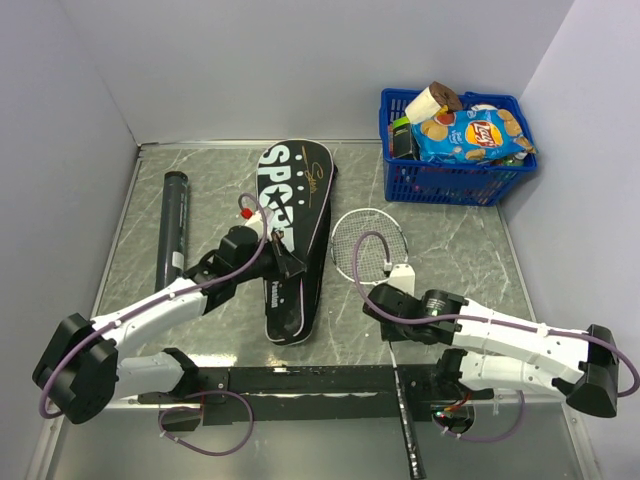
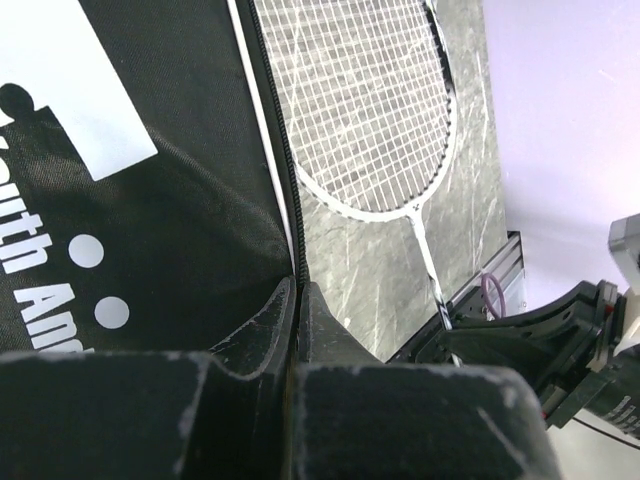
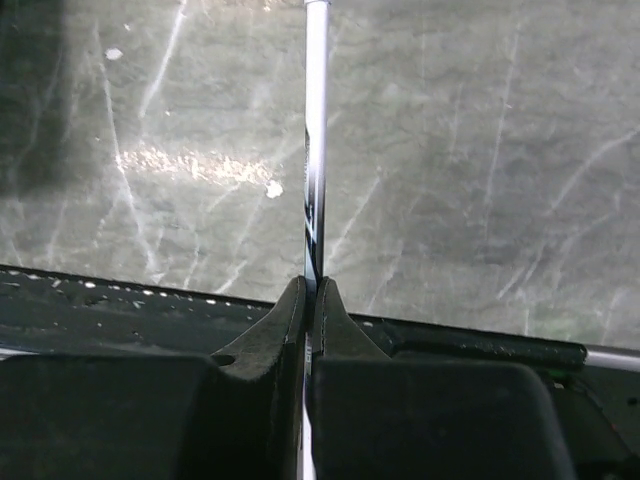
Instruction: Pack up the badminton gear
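Observation:
The black "SPORT" cover lies flat mid-table. My left gripper is shut on its right zipper edge; the left wrist view shows the jaws pinched on that edge of the cover. One silver-headed racket lies right of the cover, its black handle reaching past the near edge. My right gripper is shut on its thin shaft, well below the head. The racket head also shows in the left wrist view. The black tube lies at the far left. No second racket or shuttlecocks show.
A blue plastic basket of snack packets stands at the back right corner. Grey walls close the table at the left, back and right. A black rail runs along the near edge between the arm bases.

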